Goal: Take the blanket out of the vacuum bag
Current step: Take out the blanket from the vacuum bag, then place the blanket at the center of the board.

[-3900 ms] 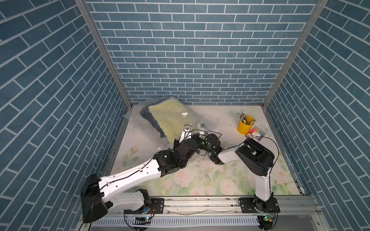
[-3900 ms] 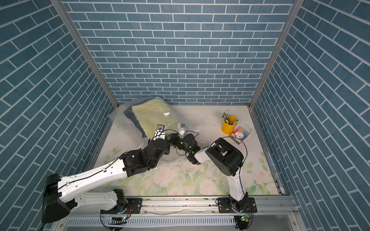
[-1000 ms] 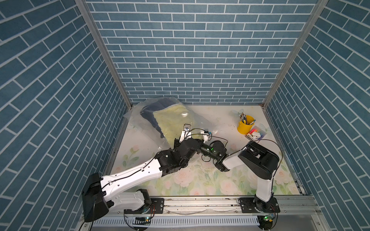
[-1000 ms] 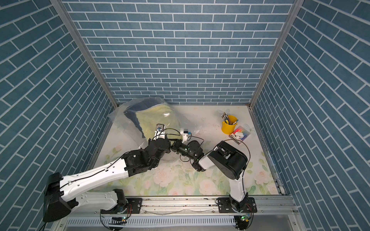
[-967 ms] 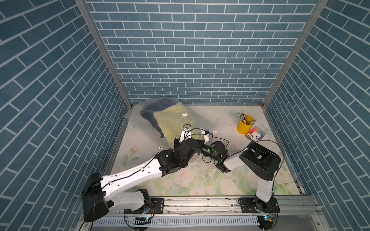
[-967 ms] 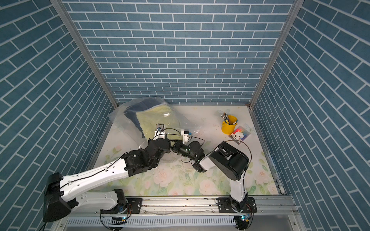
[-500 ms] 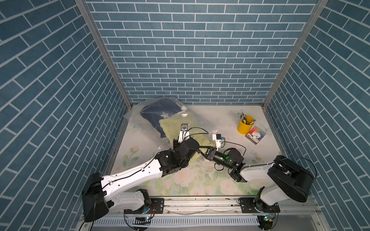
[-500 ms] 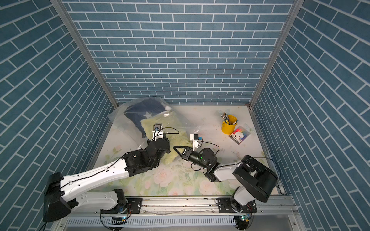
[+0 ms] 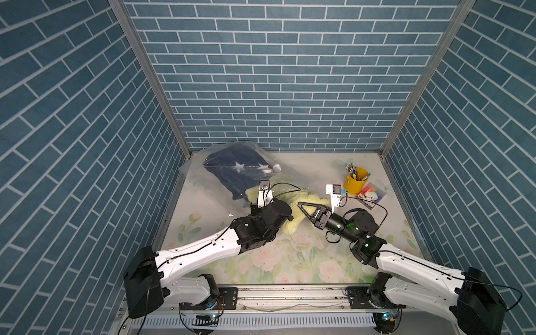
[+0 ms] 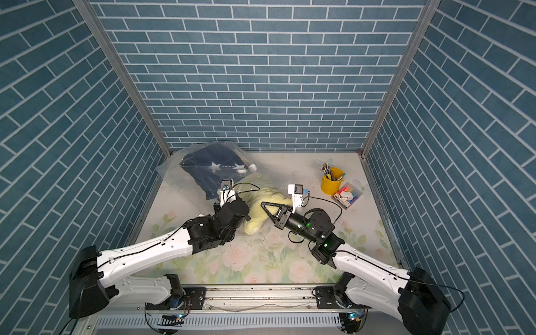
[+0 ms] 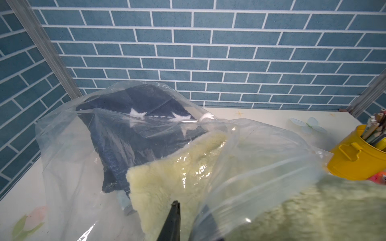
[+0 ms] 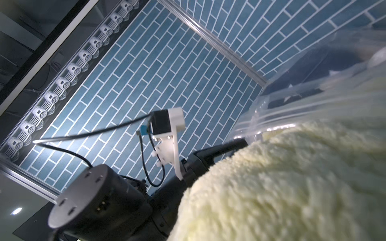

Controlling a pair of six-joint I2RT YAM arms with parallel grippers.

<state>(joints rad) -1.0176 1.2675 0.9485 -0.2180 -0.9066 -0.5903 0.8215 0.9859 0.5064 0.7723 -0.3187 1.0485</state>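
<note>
Blanket [image 9: 294,224], soft light fleece, lies half out of bag [image 11: 62,146] at back-left of desk [image 9: 304,168]; it probably drags on slick plastic. Right fingers [image 9: 300,204] together, pinching yellow end; left fingers [image 11: 173,221] cannot tell. Take a thick fold.

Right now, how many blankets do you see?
2, possibly joined: navy starred blanket inside the vacuum bag; yellow fleece blanket partly out of its mouth.

My left arm [image 9: 203,252] and right arm [image 9: 414,268]: white shell links, black joint housings, black shoulder blocks. Thin black cable along each. White printed camera mount [image 9: 333,195] per wrist, looped black lead. Green LED [image 9: 350,224] lit. Right gripper [image 9: 300,204]: black triangular truss.
</note>
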